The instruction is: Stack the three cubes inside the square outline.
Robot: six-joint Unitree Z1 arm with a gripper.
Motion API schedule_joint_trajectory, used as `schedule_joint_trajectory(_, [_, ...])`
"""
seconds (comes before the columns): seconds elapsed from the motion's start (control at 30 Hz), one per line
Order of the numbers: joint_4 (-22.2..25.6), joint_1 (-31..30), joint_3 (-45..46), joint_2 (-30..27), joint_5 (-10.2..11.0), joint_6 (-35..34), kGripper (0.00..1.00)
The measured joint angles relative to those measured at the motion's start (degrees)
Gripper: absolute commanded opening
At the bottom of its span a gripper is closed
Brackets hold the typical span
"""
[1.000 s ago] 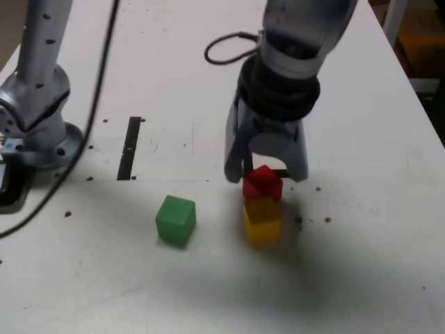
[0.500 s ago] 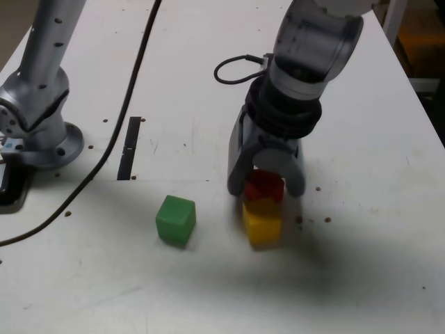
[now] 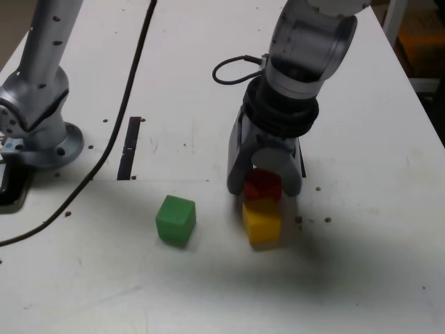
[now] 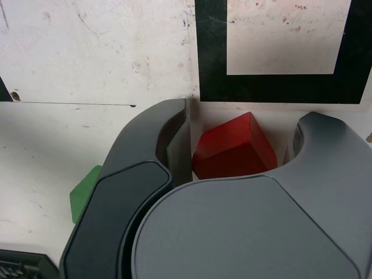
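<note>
Two grey gripper (image 3: 265, 185) jaws have closed in on either side of the small red cube (image 3: 263, 185), to grip it. It sits beside the black square outline (image 4: 212, 58), touching the small yellow cube (image 3: 262, 221) (green cube (image 3: 175, 220) sits apart).

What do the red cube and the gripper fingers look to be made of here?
Red cube: probably matte plastic or painted wood; flat, even colour with a soft sheen and slightly rounded edges in the wrist view. Which one cannot be told. Gripper fingers: smooth dark grey moulded plastic by the look, with rounded contours and a dull, satin surface.
</note>
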Motion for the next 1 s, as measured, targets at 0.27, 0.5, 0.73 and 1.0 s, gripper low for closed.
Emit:
schedule_joint_trajectory(0.27, [-0.34, 0.00, 0.19, -0.17, 0.58, -0.06, 0.37])
schedule_joint_trajectory(0.5, [1.51, 0.03, -0.71, -0.38, 2.69, -1.07, 0.36])
schedule_joint_trajectory(0.73, [6.90, 0.05, -2.97, -3.14, 6.29, -3.22, 0.35])
schedule_joint_trajectory(1.0, [12.58, 0.07, -6.30, -4.60, 8.62, -3.68, 0.35])
